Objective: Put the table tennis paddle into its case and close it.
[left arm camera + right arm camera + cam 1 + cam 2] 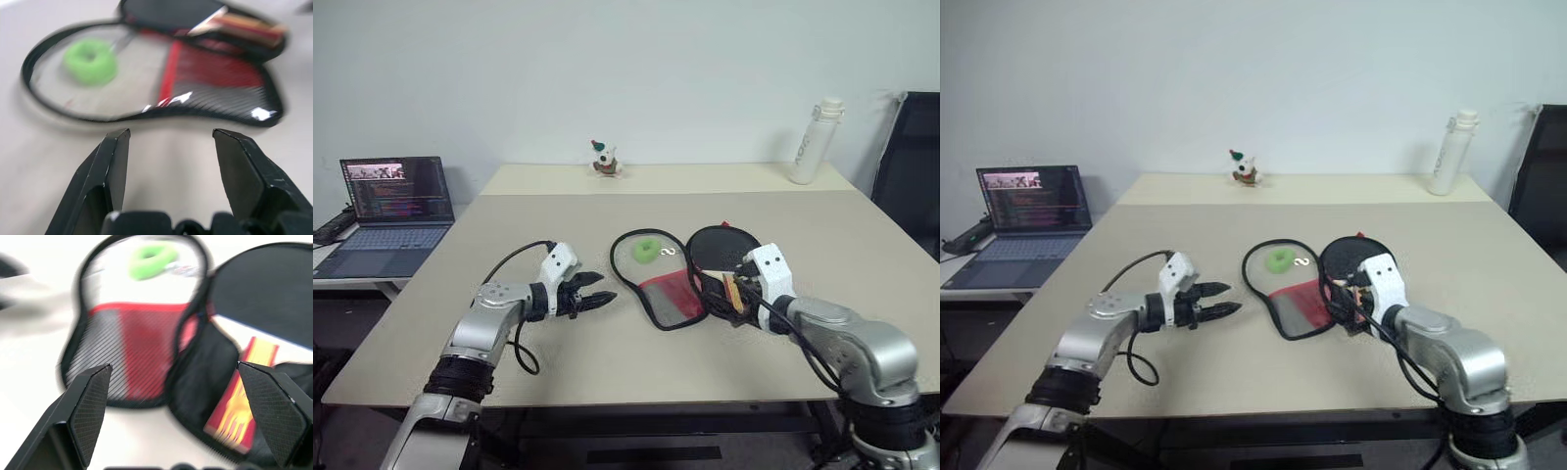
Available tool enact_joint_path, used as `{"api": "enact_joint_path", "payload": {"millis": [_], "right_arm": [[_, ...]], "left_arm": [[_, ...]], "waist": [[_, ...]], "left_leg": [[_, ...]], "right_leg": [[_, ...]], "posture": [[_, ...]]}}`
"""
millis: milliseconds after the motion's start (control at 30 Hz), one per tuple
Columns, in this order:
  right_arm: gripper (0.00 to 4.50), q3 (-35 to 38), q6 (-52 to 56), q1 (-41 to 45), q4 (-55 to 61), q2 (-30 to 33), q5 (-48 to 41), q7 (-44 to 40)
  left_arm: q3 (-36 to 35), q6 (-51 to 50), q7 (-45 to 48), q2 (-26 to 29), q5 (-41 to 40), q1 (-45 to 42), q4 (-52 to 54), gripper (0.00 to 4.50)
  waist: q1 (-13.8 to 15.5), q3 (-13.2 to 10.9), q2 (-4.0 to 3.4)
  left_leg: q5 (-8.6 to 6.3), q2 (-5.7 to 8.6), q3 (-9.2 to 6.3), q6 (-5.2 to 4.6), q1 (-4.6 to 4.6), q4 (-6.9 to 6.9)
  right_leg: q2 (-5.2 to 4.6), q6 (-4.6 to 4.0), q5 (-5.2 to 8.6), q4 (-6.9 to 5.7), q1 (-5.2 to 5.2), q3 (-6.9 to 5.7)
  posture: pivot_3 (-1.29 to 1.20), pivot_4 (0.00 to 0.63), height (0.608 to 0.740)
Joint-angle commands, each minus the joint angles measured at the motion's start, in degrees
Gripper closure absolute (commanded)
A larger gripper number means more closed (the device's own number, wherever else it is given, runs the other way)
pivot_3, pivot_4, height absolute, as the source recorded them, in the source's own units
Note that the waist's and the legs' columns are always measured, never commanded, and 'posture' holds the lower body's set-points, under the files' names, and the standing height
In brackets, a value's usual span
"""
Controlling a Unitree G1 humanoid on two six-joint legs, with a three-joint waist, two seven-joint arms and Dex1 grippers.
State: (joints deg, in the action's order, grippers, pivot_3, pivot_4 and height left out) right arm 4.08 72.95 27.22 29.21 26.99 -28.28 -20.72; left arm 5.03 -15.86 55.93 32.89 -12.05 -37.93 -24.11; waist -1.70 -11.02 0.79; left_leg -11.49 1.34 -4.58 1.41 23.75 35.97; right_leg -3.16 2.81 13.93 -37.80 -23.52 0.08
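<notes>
Table tennis paddle (238, 407) lay in the opened case (663, 294) on the counter (862, 245), left fingers (111, 169) and right fingers (90, 404) spread apart, gripping nothing.

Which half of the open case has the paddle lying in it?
The half on the robot's right, beside the right tool: the table tennis paddle lies in it. The other half holds a small green ring.

Office or lab: laptop (394, 201) showing code, plain tables (558, 362), white wall (626, 69).
</notes>
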Motion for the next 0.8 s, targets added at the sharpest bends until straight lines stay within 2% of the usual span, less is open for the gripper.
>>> {"api": "enact_joint_path", "payload": {"millis": [33, 167, 200, 533, 800], "right_arm": [[0.0, 2.6, -0.3, 0.8, 2.8, 2.9, -1.9, -2.5], [0.0, 3.3, -1.3, 1.0, 1.8, 4.0, -1.5, -2.0], [0.0, 3.3, -1.3, 1.0, 1.8, 4.1, -1.5, -1.9], [0.0, 3.6, -2.0, -0.4, 2.2, 5.0, -1.2, -1.7], [0.0, 6.9, -2.3, -2.2, 1.9, 8.2, -1.1, -1.8]], "left_arm": [[1.6, 4.5, -1.6, -1.3, 4.2, -4.3, -6.5, 2.77], [2.6, 7.5, -2.6, -5.2, 6.6, -8.7, -15.6, 4.26], [2.8, 8.0, -2.7, -6.2, 7.3, -9.7, -17.8, 4.48], [2.8, 15.1, -6.5, -14.2, 11.6, -17.4, -35.2, 4.48], [1.8, 19.0, -5.2, -19.4, 11.2, -26.9, -36.3, 4.48]], "waist": [[0.0, 0.0, 0.02], [0.1, 0.0, 0.03], [0.1, 0.0, 0.04], [0.2, 0.0, 0.09], [1.1, -0.1, 0.28]], "left_leg": [[0.0, 0.02, 0.0, 0.0, 0.01, 0.01], [0.0, 0.06, 0.01, 0.0, 0.01, 0.0], [0.0, 0.07, 0.01, 0.0, 0.02, 0.0], [0.0, 0.11, -0.08, 0.01, 0.05, 0.06], [0.0, 0.21, -0.15, 0.01, 0.19, 0.08]], "right_leg": [[0.0, 0.0, 0.0, 0.01, 0.01, -0.01], [-0.01, 0.01, -0.01, 0.04, 0.02, -0.02], [-0.01, 0.01, 0.0, 0.05, 0.02, -0.03], [-0.02, 0.03, -0.01, 0.03, 0.08, -0.15], [-0.09, 0.05, -0.02, 0.14, 0.08, -0.26]], "posture": [[0.0, 0.15, 0.74], [0.0, 0.15, 0.74], [0.0, 0.15, 0.74], [0.0, 0.15, 0.74], [0.0, 0.15, 0.74]]}}
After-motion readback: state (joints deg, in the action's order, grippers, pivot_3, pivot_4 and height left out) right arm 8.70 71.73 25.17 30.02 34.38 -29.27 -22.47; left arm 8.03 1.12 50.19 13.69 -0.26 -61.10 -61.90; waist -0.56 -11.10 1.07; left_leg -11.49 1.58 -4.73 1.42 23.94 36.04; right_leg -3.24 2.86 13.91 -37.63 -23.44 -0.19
